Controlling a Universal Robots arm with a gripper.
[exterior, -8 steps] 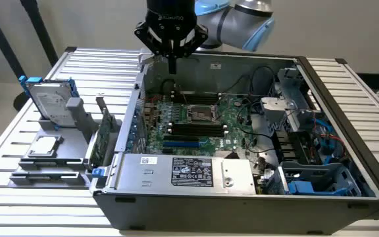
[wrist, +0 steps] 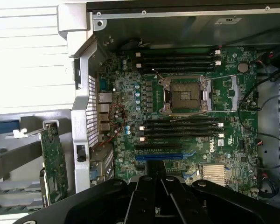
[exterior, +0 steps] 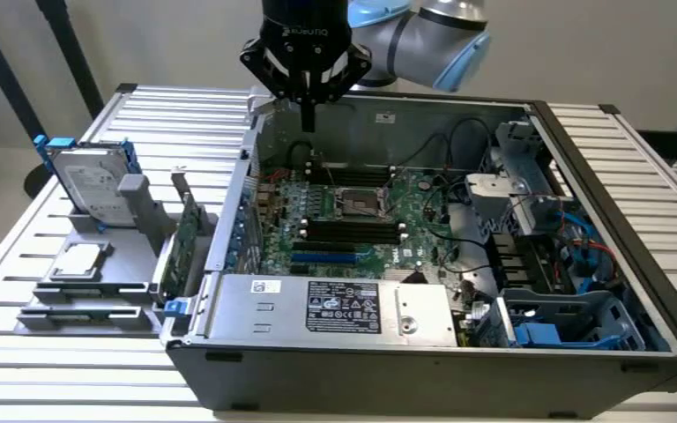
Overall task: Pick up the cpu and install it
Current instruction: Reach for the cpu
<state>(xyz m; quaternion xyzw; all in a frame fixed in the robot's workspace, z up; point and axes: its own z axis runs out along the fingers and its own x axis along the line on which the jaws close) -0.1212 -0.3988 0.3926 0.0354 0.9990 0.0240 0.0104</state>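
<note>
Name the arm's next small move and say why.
Probably swing toward the exterior view's left: the gripper hangs over the open case, carrying nothing, while the cpu chip lies on the grey holder outside the case and the socket stands empty.

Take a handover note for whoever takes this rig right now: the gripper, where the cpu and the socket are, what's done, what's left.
Gripper: jaws shut, empty, hanging over the back edge of the open computer case, above the motherboard.
Cpu: lies flat on the grey rack outside the case, at the exterior view's left, nearer the camera than the upright hard drive.
Socket: in the middle of the motherboard, empty.
Done: nothing yet; the cpu is untouched.
Left: both the pick-up and the install.
</note>
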